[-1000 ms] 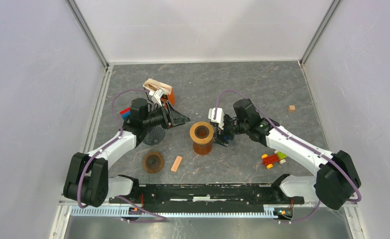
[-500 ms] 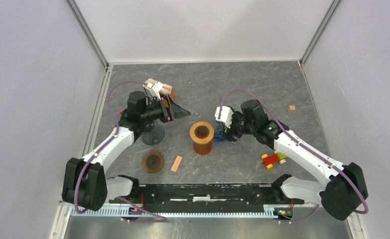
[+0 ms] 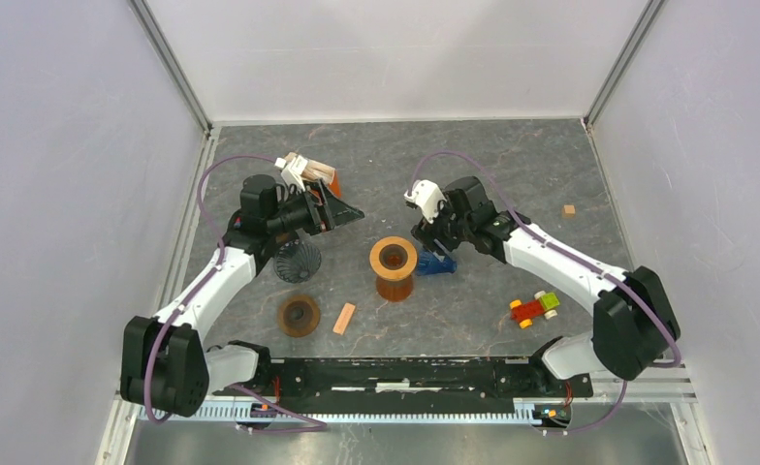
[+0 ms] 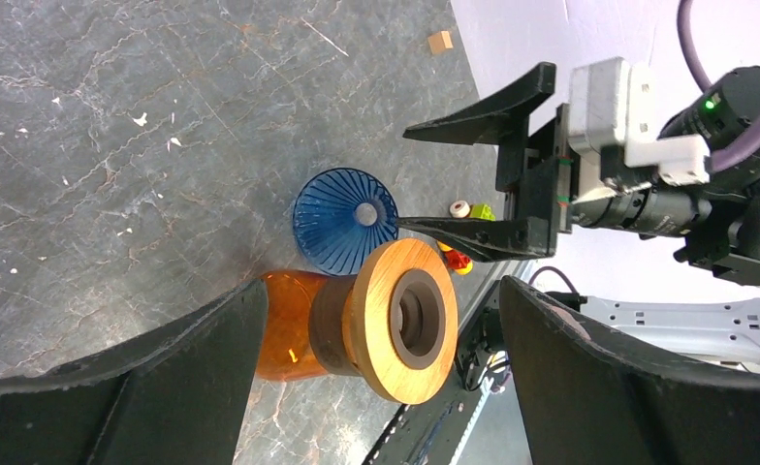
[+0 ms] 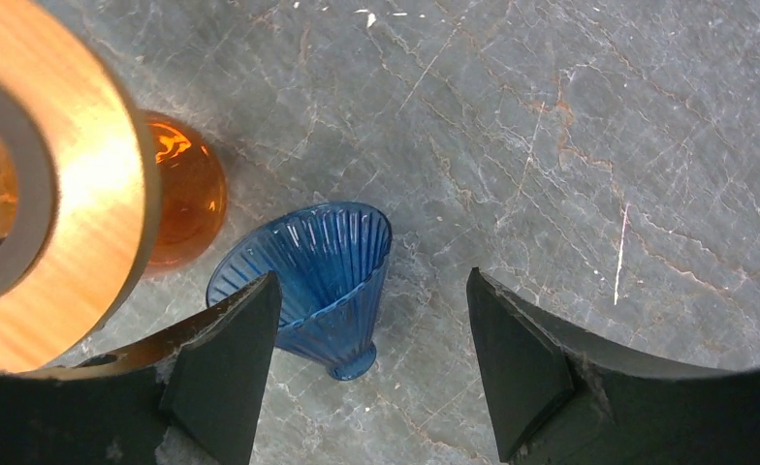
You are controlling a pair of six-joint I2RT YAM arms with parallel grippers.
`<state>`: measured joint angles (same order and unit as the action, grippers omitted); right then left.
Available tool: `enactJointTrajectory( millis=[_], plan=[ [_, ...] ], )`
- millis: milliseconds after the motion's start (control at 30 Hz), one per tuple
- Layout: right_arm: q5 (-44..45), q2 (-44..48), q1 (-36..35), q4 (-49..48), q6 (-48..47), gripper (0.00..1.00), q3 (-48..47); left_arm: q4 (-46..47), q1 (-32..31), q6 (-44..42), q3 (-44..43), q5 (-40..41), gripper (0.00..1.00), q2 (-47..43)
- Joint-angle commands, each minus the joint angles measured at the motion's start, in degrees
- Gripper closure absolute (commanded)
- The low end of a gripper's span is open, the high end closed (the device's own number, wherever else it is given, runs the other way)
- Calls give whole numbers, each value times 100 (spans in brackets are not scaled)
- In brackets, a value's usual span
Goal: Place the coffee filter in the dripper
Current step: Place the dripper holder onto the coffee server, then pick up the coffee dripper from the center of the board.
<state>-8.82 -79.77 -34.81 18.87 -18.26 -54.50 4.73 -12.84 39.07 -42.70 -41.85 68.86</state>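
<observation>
A blue ribbed cone filter [image 3: 439, 262] lies on its side on the table, just right of an amber glass dripper with a wooden collar [image 3: 394, 260]. My right gripper [image 3: 437, 245] is open and hovers above the cone, which shows between its fingers in the right wrist view [image 5: 323, 281]; nothing is held. My left gripper [image 3: 345, 213] is open and empty, left of and beyond the dripper. In the left wrist view the dripper [image 4: 395, 320] sits between my fingers, well away, with the blue cone [image 4: 342, 221] behind it.
A dark ribbed cone [image 3: 297, 260] sits under my left arm. A brown round lid [image 3: 299, 315] and a wooden block [image 3: 343, 318] lie near the front. A toy brick car [image 3: 534, 308] is right, a small wooden cube [image 3: 569, 209] far right, and stacked items [image 3: 313, 174] back left.
My right gripper has moved back from beside the dripper, and the blue cone now lies uncovered on the table. My left gripper has risen a little.
</observation>
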Motion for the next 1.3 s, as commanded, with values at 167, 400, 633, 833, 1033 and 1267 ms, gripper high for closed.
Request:
enactJointTrajectory(
  millis=[167,400,633,833,1033,1267],
  plan=[
    [486,-464,18,162,251,27,-461,193,53,-122,-7,28,5,-163],
    [532,-302,33,458,23,30,-402,369,54,13,26,-76,5,-109],
    [664,-150,35,728,-187,32,-256,441,54,74,50,-118,4,-104],
    [846,137,36,866,-363,35,21,500,54,129,55,-166,3,-101],
    [1145,385,35,992,-510,37,368,573,54,101,117,-157,2,-128],
    [1495,693,36,1092,-667,42,651,573,56,84,160,-164,1,-195]
  ],
)
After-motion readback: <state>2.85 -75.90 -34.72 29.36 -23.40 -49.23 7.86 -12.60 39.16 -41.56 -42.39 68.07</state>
